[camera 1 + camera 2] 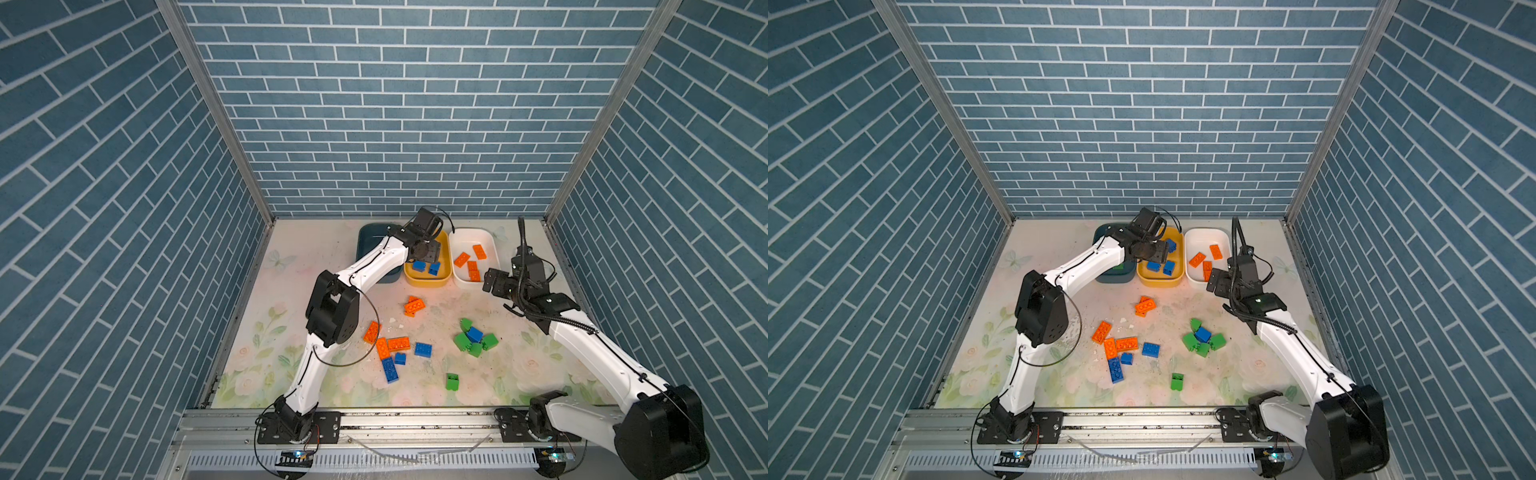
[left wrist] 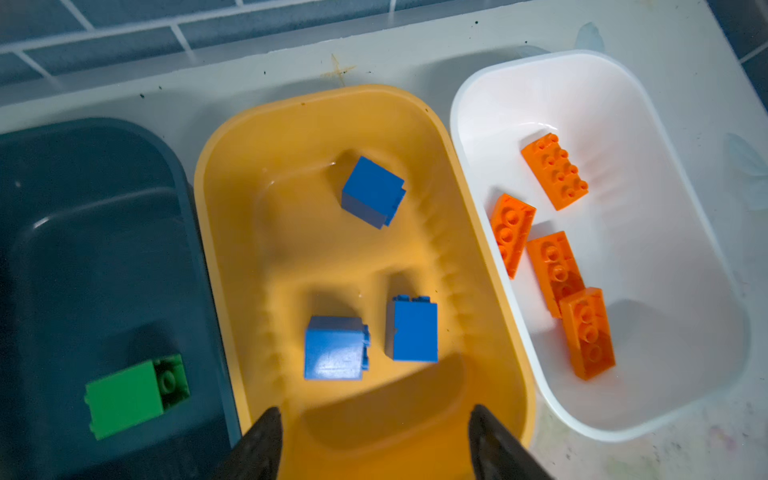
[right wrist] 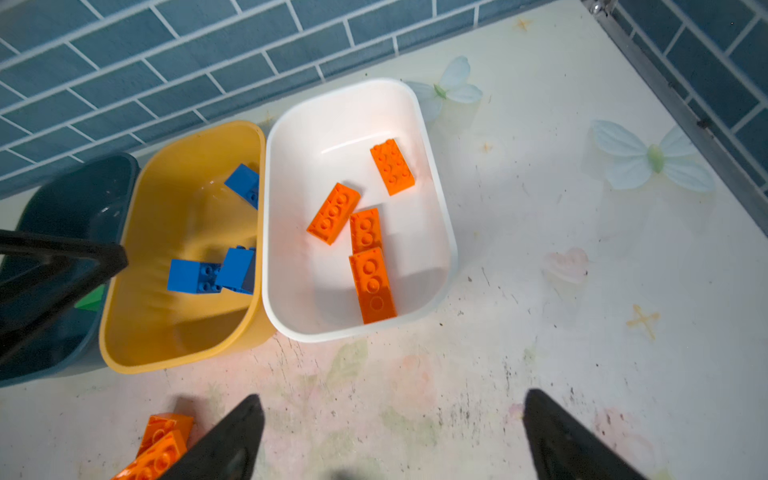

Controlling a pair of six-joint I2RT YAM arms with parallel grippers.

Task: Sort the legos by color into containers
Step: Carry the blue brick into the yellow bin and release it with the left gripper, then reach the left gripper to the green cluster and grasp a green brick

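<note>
Jaws apart and empty, the left gripper (image 2: 374,409) hangs over the yellow tub (image 2: 232,232) holding three blue bricks (image 2: 372,192); the right gripper (image 3: 393,395), jaws wide and empty, hovers just short of the white tub (image 3: 428,216) with four orange bricks (image 3: 372,284). The dark teal tub (image 2: 83,166) holds one green brick (image 2: 124,397). The tubs line the tabletop's (image 1: 498,374) far edge, both arms stretched toward them; loose legos (image 1: 399,344) lie across its middle.

Legos (image 2: 372,192) inside containers (image 2: 232,249) and before them

Blue brick-pattern walls (image 1: 399,104) enclose a pale table (image 1: 519,374).
Aluminium corner posts (image 1: 218,112); faded flowers (image 1: 245,384) and butterflies (image 3: 652,156) printed across it.
</note>
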